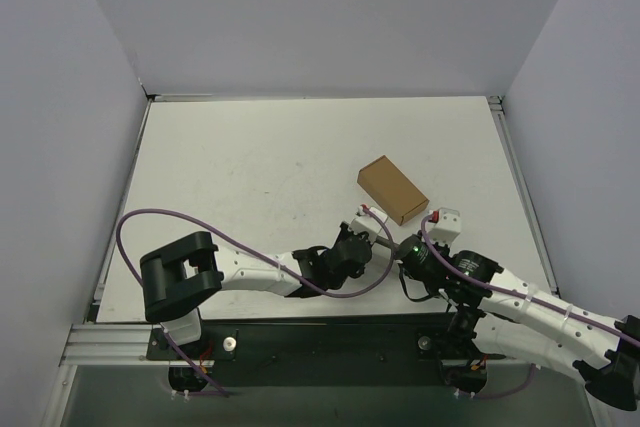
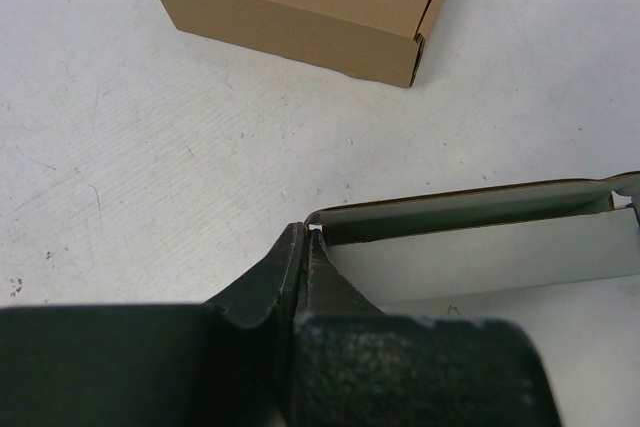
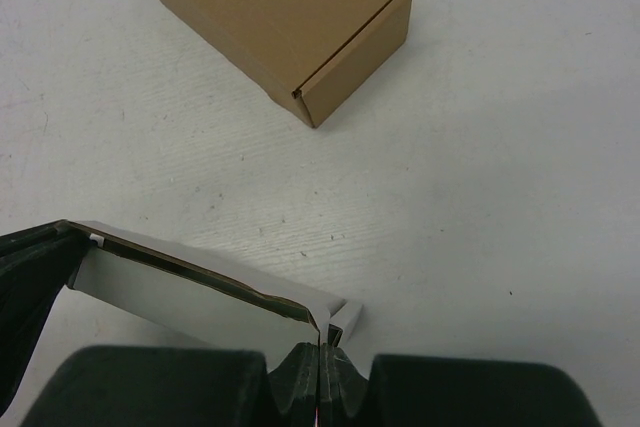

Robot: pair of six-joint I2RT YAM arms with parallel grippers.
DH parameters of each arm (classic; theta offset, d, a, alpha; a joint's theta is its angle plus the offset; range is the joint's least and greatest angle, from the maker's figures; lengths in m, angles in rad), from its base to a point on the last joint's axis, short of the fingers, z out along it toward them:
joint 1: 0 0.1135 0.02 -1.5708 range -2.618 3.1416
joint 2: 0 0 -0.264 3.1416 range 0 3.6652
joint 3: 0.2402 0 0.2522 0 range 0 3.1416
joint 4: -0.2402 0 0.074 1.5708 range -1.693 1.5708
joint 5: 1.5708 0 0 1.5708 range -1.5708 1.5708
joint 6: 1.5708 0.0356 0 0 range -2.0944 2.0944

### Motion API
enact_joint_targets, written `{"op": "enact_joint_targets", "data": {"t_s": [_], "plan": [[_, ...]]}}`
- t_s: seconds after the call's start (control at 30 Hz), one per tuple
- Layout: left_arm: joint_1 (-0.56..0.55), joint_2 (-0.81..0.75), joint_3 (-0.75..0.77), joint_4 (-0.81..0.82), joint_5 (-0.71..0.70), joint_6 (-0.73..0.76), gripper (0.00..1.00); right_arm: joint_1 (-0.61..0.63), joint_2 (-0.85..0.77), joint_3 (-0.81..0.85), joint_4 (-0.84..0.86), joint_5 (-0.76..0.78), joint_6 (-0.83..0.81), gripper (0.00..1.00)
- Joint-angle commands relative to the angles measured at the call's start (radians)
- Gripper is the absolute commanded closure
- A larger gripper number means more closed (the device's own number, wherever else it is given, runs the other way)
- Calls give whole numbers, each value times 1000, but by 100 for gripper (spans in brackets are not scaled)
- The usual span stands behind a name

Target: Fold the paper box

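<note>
The white surface is filling most of the overhead view, with pale walls standing along its left, far and right sides. The left arm is reaching from the near edge out to the right. The right arm is stretching in from the near right corner towards the left. Their wrists are coming together just right of centre in the near half of the surface. A purple cable is looping out from the left arm.

The brown box is lying closed and flat just beyond the two wrists, apart from both of them.

The paper box is sitting between the two wrists, nearer to the arm bases than the brown box and not touching it. From above it is mostly hiding under the wrists. In the wrist views it is showing as a long white-grey wall standing up along its length, with a thin dark-brown line running along the top edge. Whether its lower edge is resting on the surface I cannot tell.

The left jaws are pressing together on one end corner of that upright wall, pinching the card between them. The right jaws are likewise squeezing tight on the opposite end corner, where a small flap is folding around, so each arm is holding one end of the paper box.
</note>
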Motion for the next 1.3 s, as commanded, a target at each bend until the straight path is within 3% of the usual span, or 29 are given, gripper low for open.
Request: {"op": "enact_joint_targets", "data": {"t_s": [0.0, 0.43, 0.9, 1.27], "plan": [[-27, 53, -39, -239, 71, 2, 100, -3, 6, -15, -15, 44, 17, 100], [-40, 62, -28, -244, 68, -29, 100, 33, -23, -91, -27, 0, 100, 100], [-40, 44, -29, -256, 46, -24, 100, 40, 21, -56, -222, 13, 141, 100], [-49, 50, -33, -235, 57, -23, 100, 62, 95, -108, -139, -16, 175, 100]]}}
